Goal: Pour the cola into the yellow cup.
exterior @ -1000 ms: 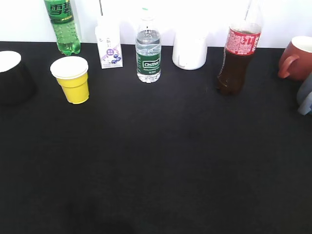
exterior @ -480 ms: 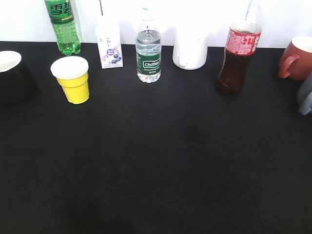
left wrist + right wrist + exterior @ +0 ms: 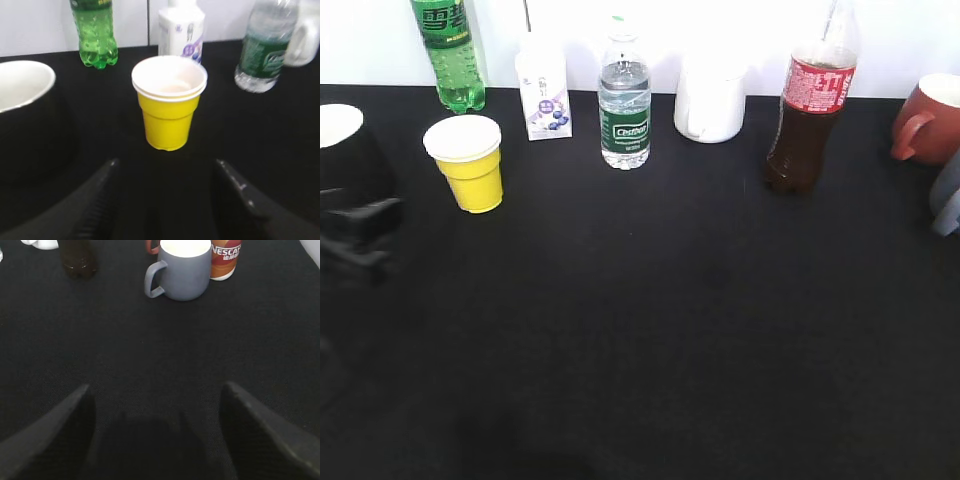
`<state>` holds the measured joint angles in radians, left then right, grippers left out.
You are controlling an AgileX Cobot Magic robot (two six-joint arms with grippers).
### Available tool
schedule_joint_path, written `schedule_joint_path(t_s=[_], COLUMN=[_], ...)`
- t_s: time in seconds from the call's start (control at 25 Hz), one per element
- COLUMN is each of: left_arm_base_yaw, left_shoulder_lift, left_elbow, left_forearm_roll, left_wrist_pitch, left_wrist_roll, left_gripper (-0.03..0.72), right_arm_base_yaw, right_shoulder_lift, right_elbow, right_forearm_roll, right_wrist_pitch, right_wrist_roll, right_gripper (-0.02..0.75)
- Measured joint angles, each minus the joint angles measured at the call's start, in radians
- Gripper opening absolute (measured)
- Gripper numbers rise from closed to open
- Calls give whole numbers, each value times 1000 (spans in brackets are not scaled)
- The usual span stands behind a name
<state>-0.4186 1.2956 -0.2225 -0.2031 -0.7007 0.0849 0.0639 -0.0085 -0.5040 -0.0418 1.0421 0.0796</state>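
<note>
The cola [image 3: 805, 120], a tall clear bottle of dark liquid with a red label, stands at the back right; its base shows in the right wrist view [image 3: 77, 260]. The yellow cup [image 3: 470, 165] stands upright at the back left, white inside. In the left wrist view the cup [image 3: 169, 107] stands just ahead of my open, empty left gripper [image 3: 166, 167], clear of the fingers. The left gripper [image 3: 360, 228] shows dark at the left edge, left of and nearer than the cup. My right gripper [image 3: 157, 390] is open and empty over bare black cloth, well short of the cola.
Along the back stand a green soda bottle [image 3: 448, 55], a small carton [image 3: 545, 95], a water bottle [image 3: 624, 110], a white mug [image 3: 710, 100] and a red mug [image 3: 930, 120]. A black bowl [image 3: 340, 125] sits far left. A grey mug [image 3: 182, 270] and a Nescafe can [image 3: 225, 260] stand right of the cola.
My left gripper has come into the exterior view at the left edge, near the black bowl. The bottles and cups have not moved.
</note>
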Motion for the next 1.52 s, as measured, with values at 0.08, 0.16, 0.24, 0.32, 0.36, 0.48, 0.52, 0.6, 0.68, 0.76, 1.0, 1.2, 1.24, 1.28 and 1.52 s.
schedule_joint_path(t_s=[0.08, 0.16, 0.24, 0.32, 0.36, 0.48, 0.52, 0.6, 0.68, 0.76, 1.0, 1.2, 1.24, 1.28, 1.52], left_arm_base_yaw=[0, 0, 0, 0, 0, 0, 0, 16, 40, 56, 63, 62, 62, 60, 57], left_shoulder_lift=[166, 325, 432, 510, 552, 672, 701, 741, 773, 812, 836, 748, 686, 626, 451], left_elbow=[0, -10, -64, -149, -188, -275, -299, -354, -421, -494, -535, -477, -439, -400, -313], left_forearm_roll=[33, 56, 73, 74, 74, 67, 65, 65, 73, 100, 123, 242, 282, 329, 830], left_wrist_pitch=[-220, -377, -424, -428, -423, -415, -414, -412, -392, -377, -370, -332, -332, -332, -326], left_wrist_roll=[-64, -126, -141, -142, -142, -143, -143, -143, -143, -143, -140, -143, -151, -180, -423], left_gripper=[505, 646, 671, 673, 674, 675, 675, 675, 675, 673, 465, 437, 437, 437, 437], right_arm_base_yaw=[0, 0, 0, 0, 0, 0, 0, 0, 0, 0, 0, 0, 0, 0, 0], right_shoulder_lift=[0, 0, 0, 0, 0, 0, 0, 0, 0, 0, 0, 0, 0, 0, 0], right_elbow=[0, 0, 0, 0, 0, 0, 0, 0, 0, 0, 0, 0, 0, 0, 0], right_forearm_roll=[0, 0, 0, 0, 0, 0, 0, 0, 0, 0, 0, 0, 0, 0, 0], right_wrist_pitch=[0, 0, 0, 0, 0, 0, 0, 0, 0, 0, 0, 0, 0, 0, 0], right_wrist_roll=[0, 0, 0, 0, 0, 0, 0, 0, 0, 0, 0, 0, 0, 0, 0], right_gripper=[585, 585, 585, 585, 585, 585, 585, 585, 585, 585, 585, 585, 585, 585, 585])
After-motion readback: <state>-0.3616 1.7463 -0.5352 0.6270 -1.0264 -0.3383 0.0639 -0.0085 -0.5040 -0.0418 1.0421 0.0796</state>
